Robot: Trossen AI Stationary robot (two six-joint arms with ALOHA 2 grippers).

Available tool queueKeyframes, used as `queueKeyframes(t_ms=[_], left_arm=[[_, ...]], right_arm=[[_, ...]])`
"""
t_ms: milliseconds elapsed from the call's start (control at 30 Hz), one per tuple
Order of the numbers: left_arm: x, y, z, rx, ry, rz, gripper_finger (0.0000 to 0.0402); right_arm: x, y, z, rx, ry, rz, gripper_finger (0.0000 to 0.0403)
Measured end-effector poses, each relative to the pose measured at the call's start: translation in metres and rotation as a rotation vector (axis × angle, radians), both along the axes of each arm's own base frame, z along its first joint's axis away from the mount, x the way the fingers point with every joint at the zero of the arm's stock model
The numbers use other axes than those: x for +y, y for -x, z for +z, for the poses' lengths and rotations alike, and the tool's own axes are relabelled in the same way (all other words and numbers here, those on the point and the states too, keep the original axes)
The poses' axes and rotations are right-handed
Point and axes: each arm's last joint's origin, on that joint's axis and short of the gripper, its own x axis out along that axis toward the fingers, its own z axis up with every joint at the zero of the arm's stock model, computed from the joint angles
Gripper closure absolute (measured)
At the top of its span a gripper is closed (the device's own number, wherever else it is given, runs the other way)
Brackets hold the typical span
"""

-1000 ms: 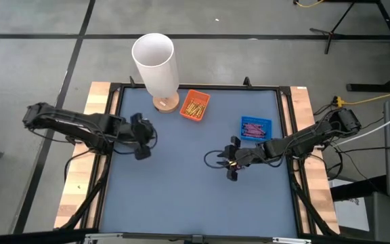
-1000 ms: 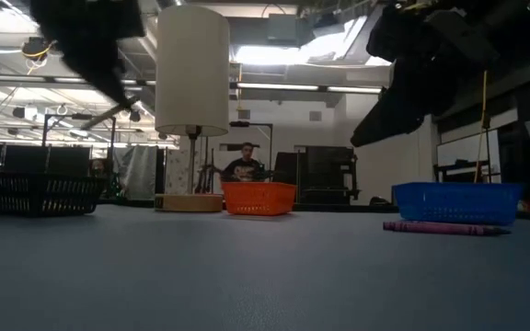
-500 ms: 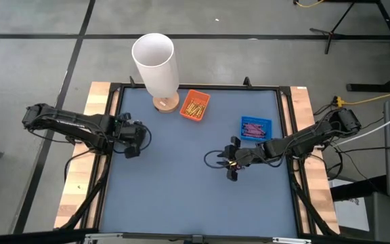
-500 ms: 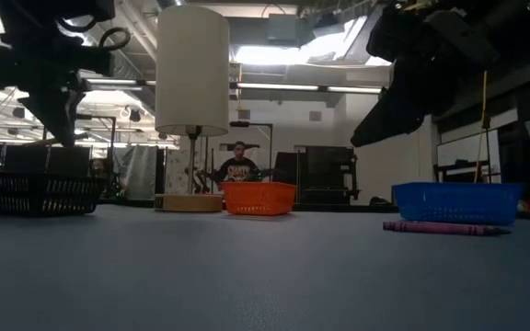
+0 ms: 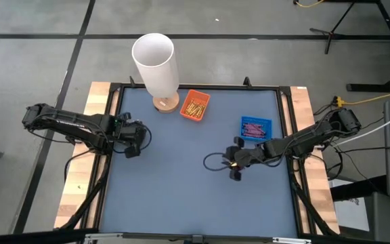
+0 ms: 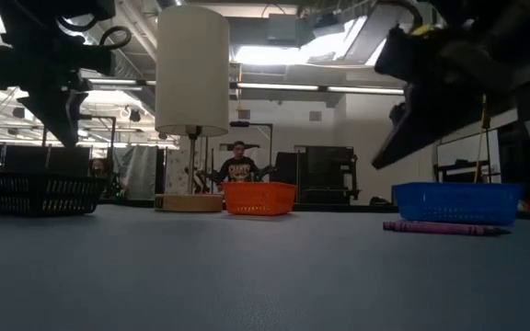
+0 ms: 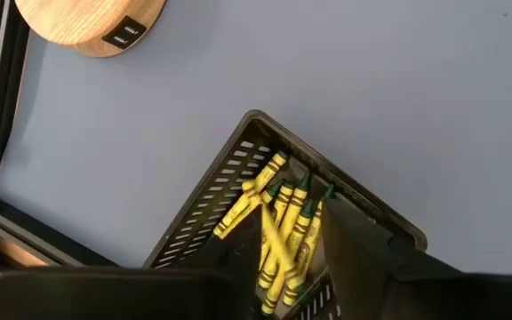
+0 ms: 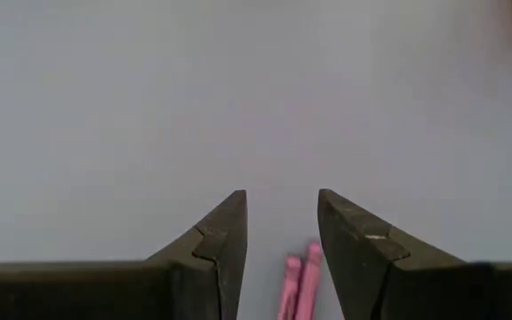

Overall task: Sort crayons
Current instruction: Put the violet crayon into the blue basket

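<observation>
crayons: yellow ones (image 7: 278,233) lie in black basket (image 7: 238,169), under left gripper (image 5: 133,139) at table's 9 o'clock; cannot tell its fingers. two pink ones (image 8: 299,286) on blue mat between spread fingers of right gripper (image 5: 233,160), at 4 o'clock. more fill orange tray (image 5: 195,106) and blue tray (image 5: 256,127).

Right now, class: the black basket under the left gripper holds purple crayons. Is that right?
Not quite. The left wrist view shows the crayons in the black basket are yellow, not purple. The basket does lie beneath the left gripper.
</observation>
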Motion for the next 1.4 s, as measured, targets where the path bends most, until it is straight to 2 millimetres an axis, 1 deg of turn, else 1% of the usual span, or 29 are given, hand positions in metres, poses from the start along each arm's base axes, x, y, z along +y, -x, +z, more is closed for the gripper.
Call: queueKeyframes(t_ms=[200,400,700,1100,1400], left_arm=[[0.000,0.000,0.000,0.000,0.000,0.000,0.0268],[0.000,0.000,0.000,-0.001,0.000,0.000,0.0254],[0.000,0.000,0.000,-0.001,0.000,0.000,0.0260],[0.000,0.000,0.000,-0.002,0.000,0.000,0.0260],[0.000,0.000,0.000,-0.002,0.000,0.000,0.0259]], right_arm=[[-0.002,0.006,-0.005,0.084,0.005,-0.009,0.0265],[-0.005,0.013,-0.010,0.152,-0.002,-0.097,0.0265],[-0.008,0.023,-0.017,0.260,-0.016,-0.214,0.0265],[-0.007,0.019,-0.042,0.357,0.010,-0.245,0.0265],[-0.006,0.018,-0.044,0.367,0.008,-0.246,0.0266]])
